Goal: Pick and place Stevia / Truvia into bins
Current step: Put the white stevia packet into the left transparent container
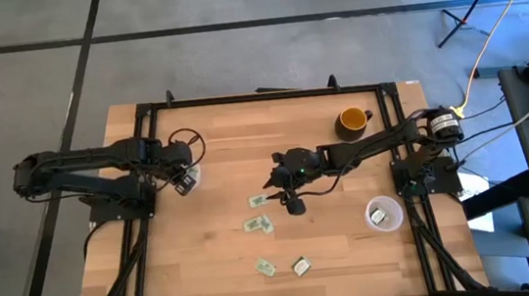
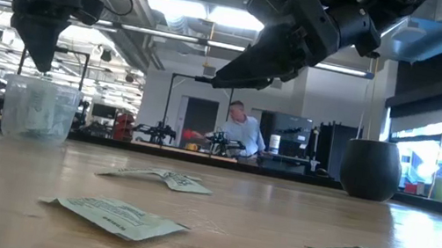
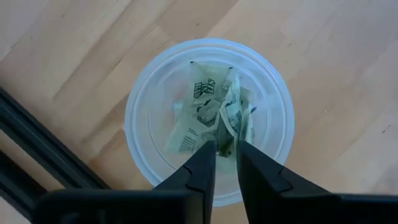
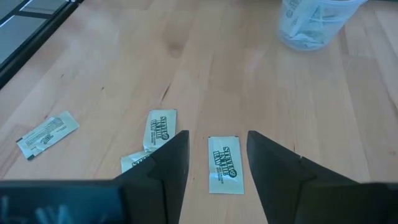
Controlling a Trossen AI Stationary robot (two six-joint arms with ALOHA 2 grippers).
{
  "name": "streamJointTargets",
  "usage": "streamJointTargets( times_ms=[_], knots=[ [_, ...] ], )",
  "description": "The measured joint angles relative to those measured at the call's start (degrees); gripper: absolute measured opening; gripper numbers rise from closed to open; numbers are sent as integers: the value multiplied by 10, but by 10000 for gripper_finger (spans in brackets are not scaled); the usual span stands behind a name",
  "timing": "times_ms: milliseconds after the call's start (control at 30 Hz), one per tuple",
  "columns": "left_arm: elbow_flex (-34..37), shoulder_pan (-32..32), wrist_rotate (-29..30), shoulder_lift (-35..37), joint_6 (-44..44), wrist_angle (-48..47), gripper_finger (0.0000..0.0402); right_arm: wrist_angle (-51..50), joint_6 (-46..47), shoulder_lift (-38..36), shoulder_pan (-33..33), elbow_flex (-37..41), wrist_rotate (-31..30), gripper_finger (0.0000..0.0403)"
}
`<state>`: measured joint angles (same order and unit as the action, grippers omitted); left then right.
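Observation:
Several pale green and white Stevia packets lie flat on the wooden table, near its middle [image 1: 257, 201] [image 1: 253, 224] and toward the near edge [image 1: 265, 266] [image 1: 302, 266]. My right gripper [image 1: 284, 193] hangs open above them. In the right wrist view its fingers stand either side of one packet [image 4: 225, 163], raised clear of it [image 2: 219, 79]. My left gripper [image 3: 227, 155] hovers, fingers pointing down and a narrow gap apart, over the left clear cup [image 3: 208, 118] [image 1: 189, 179], which holds several packets [image 3: 211, 115]. The right clear cup [image 1: 384, 214] holds a packet.
A dark mug, yellow-orange inside [image 1: 352, 119], stands toward the table's far right, behind my right arm. A black frame [image 1: 259, 96] rims the table. More packets show in the right wrist view [image 4: 160, 129] [image 4: 46, 134]. A person [image 2: 242, 132] stands in the room beyond the table.

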<state>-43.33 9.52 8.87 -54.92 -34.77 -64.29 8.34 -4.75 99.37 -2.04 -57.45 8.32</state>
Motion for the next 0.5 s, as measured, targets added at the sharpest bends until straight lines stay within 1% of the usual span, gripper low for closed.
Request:
streamJointTargets(
  times_ms=[100, 333, 433, 500],
  knots=[
    [0, 0, 5, 0, 6, 0, 68, 0, 0, 0, 0, 0, 0, 165],
    [-18, 0, 83, 10, 6, -2, 74, -4, -1, 0, 0, 0, 2, 165],
    [-30, -1, 100, 20, 12, 9, 73, -10, -5, 2, 0, 0, 2, 165],
    [-33, -1, 101, 29, 32, 26, 73, 4, -4, 12, 0, 0, 2, 165]
  ],
)
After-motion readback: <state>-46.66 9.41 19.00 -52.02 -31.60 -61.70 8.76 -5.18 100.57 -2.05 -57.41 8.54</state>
